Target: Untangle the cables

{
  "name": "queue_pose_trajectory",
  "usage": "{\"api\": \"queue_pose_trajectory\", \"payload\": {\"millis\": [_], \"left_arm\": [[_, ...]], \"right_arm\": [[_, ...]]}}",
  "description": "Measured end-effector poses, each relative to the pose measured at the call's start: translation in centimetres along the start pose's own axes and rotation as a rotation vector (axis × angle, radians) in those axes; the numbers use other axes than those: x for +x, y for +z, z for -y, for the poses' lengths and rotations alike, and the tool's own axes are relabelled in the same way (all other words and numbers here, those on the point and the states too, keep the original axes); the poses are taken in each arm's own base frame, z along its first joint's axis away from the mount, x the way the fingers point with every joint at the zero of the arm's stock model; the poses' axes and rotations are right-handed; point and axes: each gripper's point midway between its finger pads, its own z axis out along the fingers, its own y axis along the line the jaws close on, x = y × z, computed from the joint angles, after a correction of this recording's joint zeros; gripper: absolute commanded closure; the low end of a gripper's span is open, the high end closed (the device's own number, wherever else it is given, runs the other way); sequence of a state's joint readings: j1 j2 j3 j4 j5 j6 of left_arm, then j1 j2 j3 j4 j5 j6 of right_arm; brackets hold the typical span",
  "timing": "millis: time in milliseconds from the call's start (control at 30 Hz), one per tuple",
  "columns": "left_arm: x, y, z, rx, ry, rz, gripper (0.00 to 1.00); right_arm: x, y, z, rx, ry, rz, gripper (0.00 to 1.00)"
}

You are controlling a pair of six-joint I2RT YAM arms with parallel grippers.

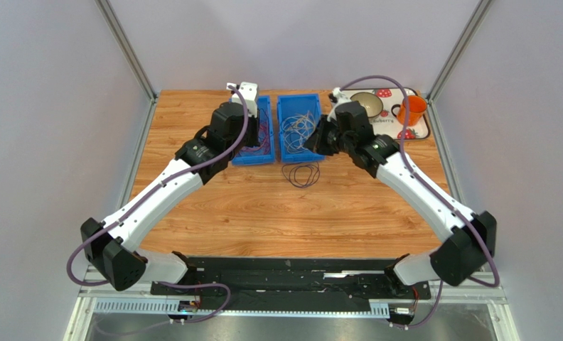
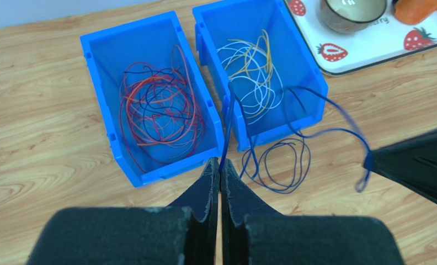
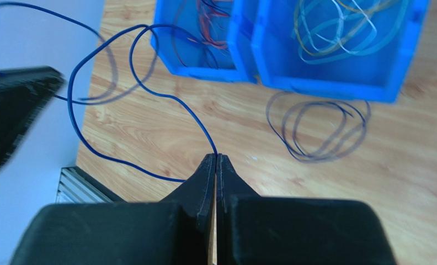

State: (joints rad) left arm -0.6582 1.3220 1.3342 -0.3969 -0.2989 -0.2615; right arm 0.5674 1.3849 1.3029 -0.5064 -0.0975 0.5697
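left wrist view: the left claw (image 2: pixel 220 165) is pressed fully together, a dark blue cable (image 3: pixel 69 110) pinched at its tips. from the pinch the strand climbs over the wall between the two bins, then swings out in slack loops toward the right claw (image 3: pixel 216 157), which the right wrist view shows just as tightly closed on the same blue strand. both claws hang above the table (image 2: pixel 38 138), near the front of the bins.

beyond them, the left bin (image 2: pixel 106 105) holds a red and dark tangle (image 2: pixel 160 110), and the right bin (image 2: pixel 313 66) a white and yellow tangle (image 2: pixel 254 72). a dark coil (image 2: pixel 284 191) lies on the wood just in front of the right bin; whether it belongs to the held strand i cannot tell. a tray (image 2: pixel 369 49) sits farther right, apart from all this.

my reading: the step in hand is drawing one blue cable free of the rest, with both ends of a span gripped.

the next move calls for easing the claws apart and upward so the loops open out. the part draped over the bin wall must come away without dragging the pale wires along. a snag there is the likeliest trouble.
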Motion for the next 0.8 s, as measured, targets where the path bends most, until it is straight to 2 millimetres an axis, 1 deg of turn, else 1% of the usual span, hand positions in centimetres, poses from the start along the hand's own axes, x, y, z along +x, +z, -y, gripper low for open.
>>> {"api": "queue_pose_trajectory", "payload": {"millis": [33, 100, 267, 400, 533, 633, 700, 800], "left_arm": [[0.1, 0.5, -0.2, -0.005, -0.002, -0.012, 1.00], [0.1, 1.2, -0.8, -0.021, -0.006, -0.031, 1.00], [-0.3, 2.8, -3.1, -0.069, -0.030, -0.057, 1.00], [-0.3, 4.2, -5.2, -0.101, -0.062, -0.079, 1.00], [0.6, 5.7, -6.7, -0.128, -0.081, -0.119, 1.00], [1.9, 7.0, -7.7, -0.146, -0.088, -0.161, 1.00], [2.8, 8.0, -8.4, -0.159, -0.093, -0.189, 1.00], [3.7, 9.2, -9.0, -0.164, -0.101, -0.220, 1.00]], "right_arm": [[-0.8, 1.0, -1.0, -0.025, -0.006, 0.003, 1.00], [-1.8, 2.7, -2.4, -0.054, -0.012, -0.002, 1.00], [-3.5, 7.1, -4.7, -0.112, -0.019, -0.020, 1.00], [-3.3, 10.8, -5.1, -0.126, -0.017, -0.064, 1.00], [-2.9, 13.6, -5.2, -0.128, -0.013, -0.095, 1.00], [-3.0, 15.3, -5.6, -0.134, -0.014, -0.105, 1.00], [-3.4, 16.1, -6.0, -0.143, -0.018, -0.097, 1.00], [-3.8, 17.4, -6.5, -0.152, -0.021, -0.091, 1.00]]}}
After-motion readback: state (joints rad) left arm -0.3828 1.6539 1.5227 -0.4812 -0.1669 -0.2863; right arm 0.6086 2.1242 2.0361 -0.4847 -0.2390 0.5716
